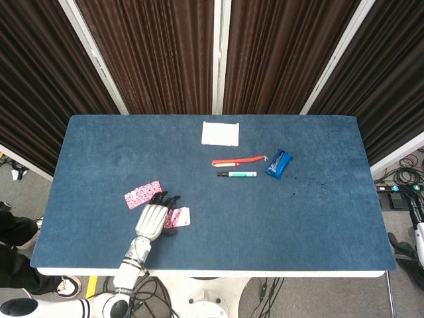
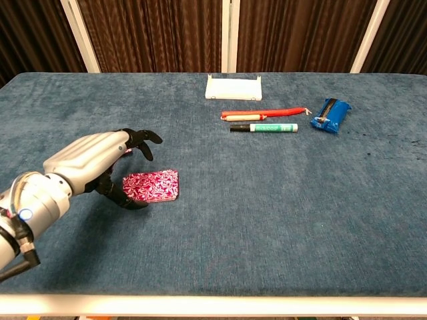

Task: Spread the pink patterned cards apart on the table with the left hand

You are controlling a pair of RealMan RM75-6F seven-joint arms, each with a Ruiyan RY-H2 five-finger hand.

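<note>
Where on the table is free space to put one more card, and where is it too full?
Free: the right half in front of the marker and blue pack, and the far left corner. Crowded: front left, where the left hand and both pink cards lie, and the centre back by the white box.
</note>
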